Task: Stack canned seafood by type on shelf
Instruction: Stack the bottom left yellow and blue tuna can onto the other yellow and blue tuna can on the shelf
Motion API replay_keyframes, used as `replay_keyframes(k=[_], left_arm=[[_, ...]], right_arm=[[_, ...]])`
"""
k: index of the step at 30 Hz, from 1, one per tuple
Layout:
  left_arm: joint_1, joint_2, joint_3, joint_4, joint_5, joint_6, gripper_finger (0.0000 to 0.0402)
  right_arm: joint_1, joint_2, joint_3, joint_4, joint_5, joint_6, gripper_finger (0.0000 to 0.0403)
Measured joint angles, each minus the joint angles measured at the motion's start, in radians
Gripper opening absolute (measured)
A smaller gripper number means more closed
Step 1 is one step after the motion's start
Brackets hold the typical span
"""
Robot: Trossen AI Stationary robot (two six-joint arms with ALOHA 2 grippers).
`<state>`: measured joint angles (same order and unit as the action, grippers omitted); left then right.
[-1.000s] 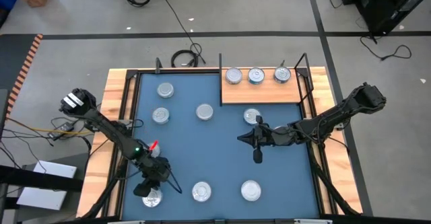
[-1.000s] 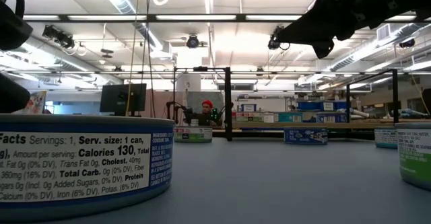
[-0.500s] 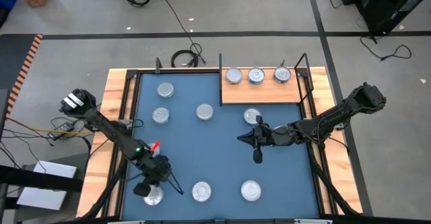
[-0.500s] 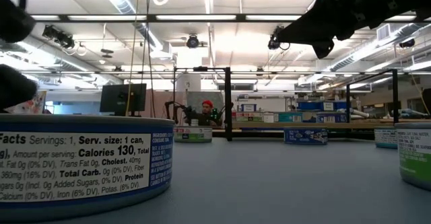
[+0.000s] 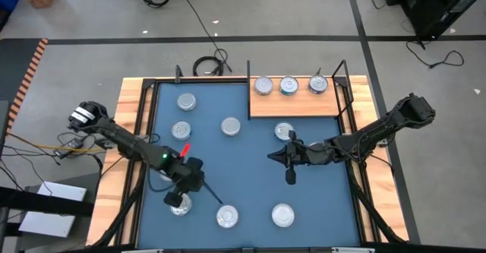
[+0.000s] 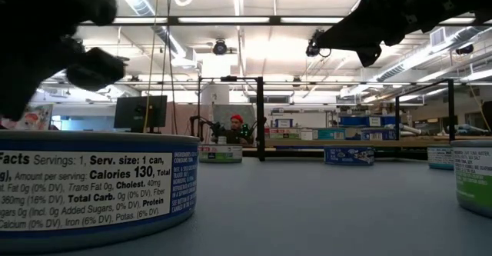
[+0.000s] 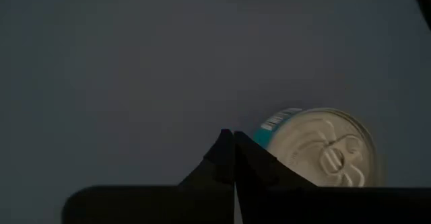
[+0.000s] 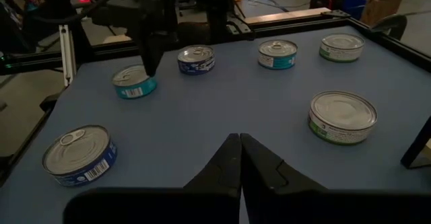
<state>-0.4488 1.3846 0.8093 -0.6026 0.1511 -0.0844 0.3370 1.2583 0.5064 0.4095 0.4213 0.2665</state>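
Tins of canned seafood lie scattered on the blue mat [image 5: 250, 173]; three more stand in a row along the far edge of the wooden shelf [image 5: 296, 105], which sits at the far right corner of the bench [image 5: 125, 112]. The near strip of the shelf is bare.

Left pincer [image 5: 184, 197] hangs with its fingers clenched together just over a teal-labelled tin [image 5: 180, 204] at the near left of the mat, gripping nothing. In the left wrist view the closed tips [image 7: 232, 153] lie beside that tin [image 7: 323, 148], not around it.

Right pincer [image 5: 272, 156] is likewise clenched and empty, held above the middle of the mat, near a tin [image 5: 283, 131] that lies just in front of the shelf.

Other tins: two at the near edge [image 5: 227, 217] [image 5: 282, 216], three toward the far left [image 5: 186, 101] [image 5: 181, 130] [image 5: 231, 126]. Open mat runs between the two pincers and down the centre.

A black frame rail [image 5: 201, 80] borders the mat; two uprights stand at the shelf's far corners. Cables [image 5: 209, 63] lie on the grey floor beyond. The low view shows a workshop under ceiling lights, with a person in a red cap [image 6: 236, 119] seated far back.
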Motion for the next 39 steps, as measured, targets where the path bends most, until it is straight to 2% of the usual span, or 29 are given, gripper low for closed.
replay_keyframes(k=[2, 6, 12, 22, 26, 30, 39], left_arm=[[0.017, 0.000, 0.006, -0.004, 0.026, 0.004, 0.0001], [-0.005, 0.000, 0.006, -0.032, 0.139, 0.003, 0.0005], [-0.086, -0.001, 0.004, -0.078, 0.170, -0.023, 0.0003], [-0.098, 0.088, -0.003, -0.038, 0.065, -0.071, 0.0001], [-0.084, 0.105, 0.002, -0.026, 0.030, -0.049, 0.0001], [-0.047, 0.106, 0.001, 0.020, -0.050, -0.019, 0.0001], [0.048, 0.111, -0.003, 0.107, -0.171, 0.110, 0.0000]], right_arm=[[0.000, 0.000, 0.000, 0.000, 0.000, 0.000, 0.0012], [0.000, 0.000, 0.000, -0.003, 0.000, 0.000, 0.0016], [0.000, 0.000, 0.000, -0.007, 0.000, 0.000, 0.0012], [0.000, 0.000, 0.000, -0.008, 0.000, 0.000, 0.0014], [0.001, 0.000, 0.000, -0.009, 0.001, 0.000, 0.0012], [0.001, 0.000, 0.000, -0.009, 0.003, 0.000, 0.0015], [0.001, 0.000, 0.000, -0.009, 0.003, 0.000, 0.0011]])
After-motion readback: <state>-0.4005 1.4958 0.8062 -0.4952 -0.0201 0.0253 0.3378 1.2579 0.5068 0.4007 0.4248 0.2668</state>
